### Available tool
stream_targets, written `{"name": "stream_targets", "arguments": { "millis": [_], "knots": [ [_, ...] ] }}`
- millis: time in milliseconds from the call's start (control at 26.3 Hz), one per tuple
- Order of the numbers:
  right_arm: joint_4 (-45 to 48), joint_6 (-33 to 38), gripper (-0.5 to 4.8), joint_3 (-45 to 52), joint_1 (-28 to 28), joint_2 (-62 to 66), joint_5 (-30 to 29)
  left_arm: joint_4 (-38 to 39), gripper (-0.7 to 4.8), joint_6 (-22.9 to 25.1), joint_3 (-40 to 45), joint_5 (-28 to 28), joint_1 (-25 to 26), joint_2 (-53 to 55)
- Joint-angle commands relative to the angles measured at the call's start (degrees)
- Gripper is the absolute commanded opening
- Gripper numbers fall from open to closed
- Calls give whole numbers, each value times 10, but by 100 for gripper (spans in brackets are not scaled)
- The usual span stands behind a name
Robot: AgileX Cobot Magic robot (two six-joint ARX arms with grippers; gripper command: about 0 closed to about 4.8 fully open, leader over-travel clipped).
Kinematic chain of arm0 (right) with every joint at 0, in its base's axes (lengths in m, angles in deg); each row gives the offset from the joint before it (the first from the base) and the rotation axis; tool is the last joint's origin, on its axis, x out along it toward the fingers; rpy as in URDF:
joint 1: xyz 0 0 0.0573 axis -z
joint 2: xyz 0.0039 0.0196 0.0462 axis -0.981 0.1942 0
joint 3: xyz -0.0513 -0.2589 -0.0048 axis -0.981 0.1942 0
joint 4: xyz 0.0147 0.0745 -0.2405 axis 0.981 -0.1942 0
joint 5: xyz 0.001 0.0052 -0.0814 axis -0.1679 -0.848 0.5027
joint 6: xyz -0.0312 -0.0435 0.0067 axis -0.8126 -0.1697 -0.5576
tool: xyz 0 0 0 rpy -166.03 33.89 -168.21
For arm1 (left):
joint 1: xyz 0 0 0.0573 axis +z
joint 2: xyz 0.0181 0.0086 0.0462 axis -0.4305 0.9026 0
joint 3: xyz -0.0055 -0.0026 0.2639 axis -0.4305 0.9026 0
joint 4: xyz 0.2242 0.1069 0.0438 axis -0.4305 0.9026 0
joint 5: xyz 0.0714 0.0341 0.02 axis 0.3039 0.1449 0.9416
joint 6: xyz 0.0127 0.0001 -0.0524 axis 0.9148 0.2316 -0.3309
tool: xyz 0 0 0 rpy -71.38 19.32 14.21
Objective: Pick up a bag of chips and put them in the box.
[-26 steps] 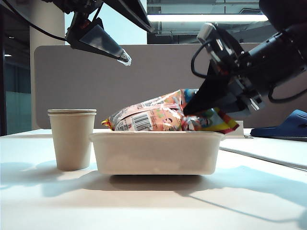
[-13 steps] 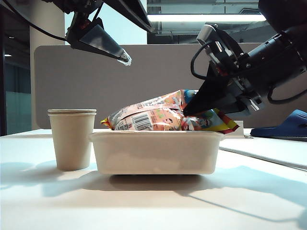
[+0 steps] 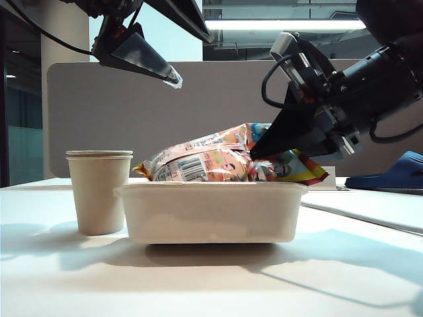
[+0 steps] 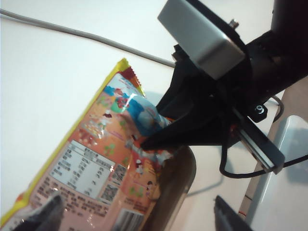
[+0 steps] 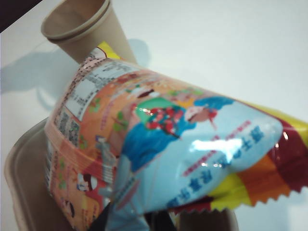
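The box (image 3: 211, 212) has slid a little toward the paper cup (image 3: 99, 191) over the last second, its near rim now closer to the cup than a moment ago, and the bag of chips (image 3: 211, 162) has shifted the same way with it, its barcode end reaching slightly farther past the rim. The right hand (image 3: 254, 155) has barely moved: it stays pinched nearly shut on the bag's right end, holding that end up while the rest of the bag slopes down into the box. In the right wrist view the bag (image 5: 159, 149) fills the frame over the tray's rim (image 5: 19, 163).

The left hand (image 3: 173, 80) hangs high above the cup and box, spread wide and holding nothing.

The bag seems to be pushing the box along the desk (image 3: 211, 284). Placement looks almost done; letting go is likely what remains.
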Motion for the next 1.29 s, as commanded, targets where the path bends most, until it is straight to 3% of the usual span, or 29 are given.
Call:
{"name": "stream_targets", "arguments": {
  "millis": [38,342,493,683,797,949,1101,1291],
  "knots": [
    [-14,-3,119,-1,-1,-2,-11,-4,404,0,-2,-3,-1,-2],
    [-25,-17,123,-1,-1,-2,-19,-3,404,0,-2,-3,-1,-2],
    [-25,-17,170,-1,-1,-2,-19,-2,404,0,-2,-3,-1,-2],
    [-25,-19,185,-1,-1,-2,-21,-1,404,0,-2,-3,-1,-2],
    [-23,-19,243,-1,-1,-5,-30,-1,404,0,-2,-3,-1,-2],
    [-26,-23,250,-1,-1,-16,-32,-1,404,0,-2,-3,-1,-2],
    [-30,-32,318,-1,-1,-38,-33,-1,404,0,-2,-3,-1,-2],
    [-50,-34,320,-1,-1,-90,-32,2,404,0,-2,-2,-1,-5]
  ]
}}
